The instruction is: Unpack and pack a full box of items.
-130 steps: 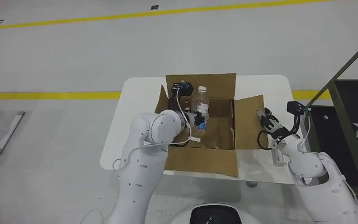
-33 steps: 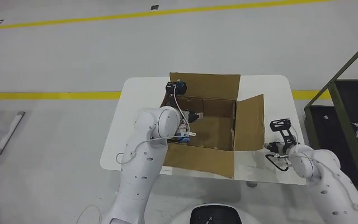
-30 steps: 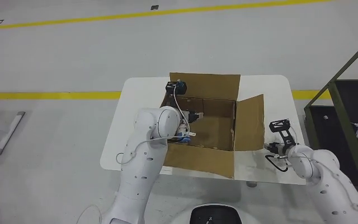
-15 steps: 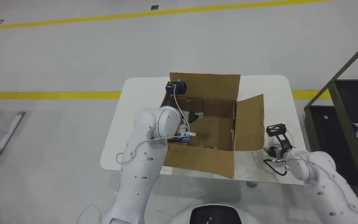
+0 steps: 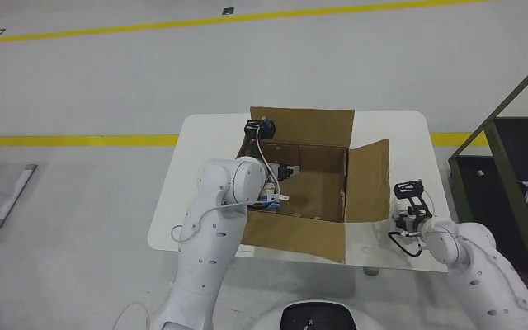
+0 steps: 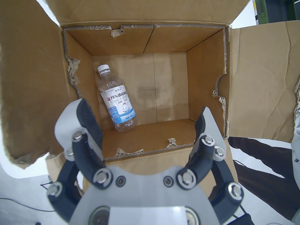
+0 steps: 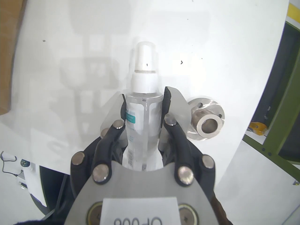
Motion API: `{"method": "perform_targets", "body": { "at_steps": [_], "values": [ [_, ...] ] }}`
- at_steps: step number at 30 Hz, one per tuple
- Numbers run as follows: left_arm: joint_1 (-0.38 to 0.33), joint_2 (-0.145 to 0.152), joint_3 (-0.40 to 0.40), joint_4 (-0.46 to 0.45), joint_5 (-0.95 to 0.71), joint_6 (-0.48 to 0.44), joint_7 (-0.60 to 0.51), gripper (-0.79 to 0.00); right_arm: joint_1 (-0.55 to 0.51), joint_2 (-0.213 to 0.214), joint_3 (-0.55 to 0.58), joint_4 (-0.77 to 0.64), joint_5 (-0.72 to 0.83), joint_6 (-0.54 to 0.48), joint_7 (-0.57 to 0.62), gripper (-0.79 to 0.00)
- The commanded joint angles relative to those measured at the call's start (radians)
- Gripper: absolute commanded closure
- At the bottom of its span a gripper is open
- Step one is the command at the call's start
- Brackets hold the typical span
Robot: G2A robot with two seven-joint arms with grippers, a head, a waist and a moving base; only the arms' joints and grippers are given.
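Having laid the bottle (image 6: 117,101) in the box (image 6: 206,71), left gripper (image 6: 144,111) gapes open; right gripper (image 7: 145,95) clamps the spray bottle (image 7: 143,80), likely next.

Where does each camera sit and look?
Top: above the arms, looking down at the table and box; both arms show.
Left wrist: on the left arm, looking into the box at a bottle; open left gripper shows.
Right wrist: on the right arm, looking at the table; right gripper holds a spray bottle.
Top and left wrist share the box.
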Motion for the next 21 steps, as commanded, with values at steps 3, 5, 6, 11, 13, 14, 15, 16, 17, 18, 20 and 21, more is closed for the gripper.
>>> {"method": "perform_targets", "body": {
  "at_steps": [3, 5, 6, 11, 13, 14, 15, 16, 17, 18, 20, 21],
  "values": [
    [0.029, 0.010, -0.007, -0.078, 0.072, -0.044, 0.072, -0.785, 0.015, 0.001, 0.076, -0.004, 0.178, -0.014, -0.021, 0.000],
    [0.042, 0.014, -0.012, -0.115, 0.110, -0.055, 0.082, -0.785, 0.019, 0.002, 0.122, -0.008, 0.304, -0.040, -0.028, 0.000],
    [0.048, 0.017, -0.016, -0.135, 0.131, -0.061, 0.087, -0.785, 0.021, 0.003, 0.148, -0.012, 0.369, -0.056, -0.032, 0.000],
    [0.080, 0.032, -0.020, -0.217, 0.312, -0.102, 0.087, -0.785, 0.020, 0.009, 0.269, -0.020, 0.699, -0.130, -0.017, 0.000],
    [0.087, 0.040, -0.014, -0.223, 0.452, -0.128, 0.051, -0.785, 0.020, 0.011, 0.304, -0.017, 0.818, -0.157, 0.002, 0.000],
    [0.092, 0.042, -0.008, -0.228, 0.499, -0.137, 0.036, -0.785, 0.020, 0.013, 0.316, -0.015, 0.860, -0.166, 0.015, 0.000],
    [0.099, 0.042, -0.010, -0.235, 0.510, -0.140, 0.021, -0.785, 0.021, 0.014, 0.324, -0.013, 0.904, -0.177, 0.025, 0.000],
    [0.105, 0.043, -0.015, -0.241, 0.503, -0.146, 0.006, -0.785, 0.023, 0.015, 0.330, -0.009, 0.944, -0.188, 0.032, 0.000],
    [0.109, 0.043, -0.027, -0.245, 0.492, -0.147, -0.004, -0.785, 0.027, 0.017, 0.334, -0.001, 0.975, -0.195, 0.038, 0.000],
    [0.114, 0.044, -0.040, -0.240, 0.488, -0.146, -0.013, -0.785, 0.031, 0.017, 0.334, 0.003, 1.011, -0.207, 0.046, 0.000],
    [0.121, 0.045, -0.055, -0.232, 0.481, -0.159, -0.016, -0.785, 0.032, 0.019, 0.336, 0.015, 1.067, -0.224, 0.055, 0.000],
    [0.126, 0.045, -0.063, -0.226, 0.469, -0.160, -0.018, -0.785, 0.032, 0.020, 0.335, 0.016, 1.091, -0.230, 0.063, 0.000]
  ]
}}
